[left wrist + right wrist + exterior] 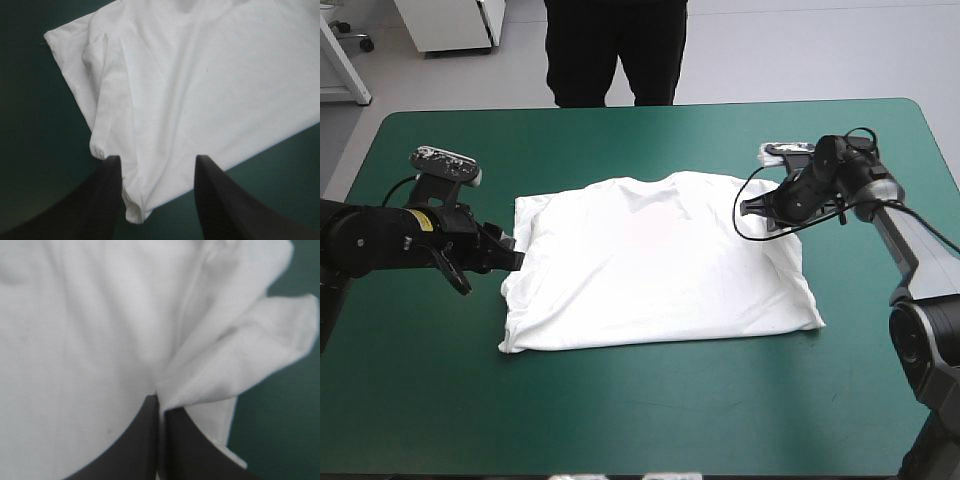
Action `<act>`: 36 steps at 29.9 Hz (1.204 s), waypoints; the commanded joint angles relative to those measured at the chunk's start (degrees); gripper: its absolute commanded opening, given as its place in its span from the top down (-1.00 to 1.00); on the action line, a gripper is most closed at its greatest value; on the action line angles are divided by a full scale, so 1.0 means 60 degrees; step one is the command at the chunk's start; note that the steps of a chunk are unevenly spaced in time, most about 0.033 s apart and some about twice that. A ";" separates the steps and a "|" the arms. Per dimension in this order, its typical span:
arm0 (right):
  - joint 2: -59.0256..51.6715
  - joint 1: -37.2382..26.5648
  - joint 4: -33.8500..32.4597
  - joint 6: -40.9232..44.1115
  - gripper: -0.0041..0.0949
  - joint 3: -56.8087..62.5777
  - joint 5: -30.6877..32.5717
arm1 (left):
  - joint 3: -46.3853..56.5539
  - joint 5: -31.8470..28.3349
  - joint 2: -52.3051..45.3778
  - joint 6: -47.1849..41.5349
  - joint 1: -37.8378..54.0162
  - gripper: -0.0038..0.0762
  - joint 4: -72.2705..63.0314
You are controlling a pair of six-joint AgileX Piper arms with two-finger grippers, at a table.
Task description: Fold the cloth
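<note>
We see the white short-sleeved cloth T-shirt [660,265] spread flat at the middle of the teal-green table cover [620,420]. At the shirt's right edge, our right gripper [161,402], with black fin-shaped fingers, pinches a raised fold of sleeve. At the shirt's left edge, our left gripper [157,165] hovers part open high above the side fold, gripping nothing yet. If the right lifts alone, we judge the shirt may drag askew. So thin a pinch could also slip free.

A robotics lab, by the look: black robot arms [380,240] flank a teal-green covered surface [640,420] on smooth pale grey floor [800,50], with a white cabinet [450,22] in the upper left.
</note>
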 commanded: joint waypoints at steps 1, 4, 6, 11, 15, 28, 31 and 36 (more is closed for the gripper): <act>-0.0101 0.0364 0.0108 -0.0178 0.95 -0.0264 -0.0262 | -0.0290 -0.0412 -0.0166 -0.0022 -0.0072 0.05 -0.0191; 0.0326 0.0600 -0.0067 -0.0223 0.95 -0.0264 -0.0203 | -0.0290 -0.0303 -0.0183 -0.0043 -0.0072 0.05 -0.0191; 0.0532 0.0683 -0.0293 -0.0223 0.89 -0.0264 -0.0202 | -0.0290 -0.0210 -0.0183 -0.0043 -0.0072 0.05 -0.0191; 0.0642 0.0683 -0.0257 -0.0483 0.37 -0.0339 -0.0155 | -0.0290 -0.0103 -0.0183 -0.0043 -0.0072 0.05 -0.0191; 0.0422 0.0683 -0.0253 -0.0483 -0.13 -0.0751 0.0287 | -0.0290 0.0029 -0.0183 -0.0088 -0.0072 0.05 0.0088; -0.2955 0.0683 -0.3908 0.1013 -0.23 -0.1111 0.1866 | -0.0250 0.0518 -0.0778 -0.1653 -0.0072 0.05 0.1100; -0.3615 0.0683 -0.4169 0.1306 -0.23 -0.1111 0.2003 | 0.0141 0.0518 -0.0998 -0.1802 -0.0072 0.05 0.1080; -0.4559 0.0683 -0.4169 0.1409 -0.23 -0.0970 0.2179 | 0.1486 0.0518 -0.1028 -0.1966 -0.0072 0.05 0.1059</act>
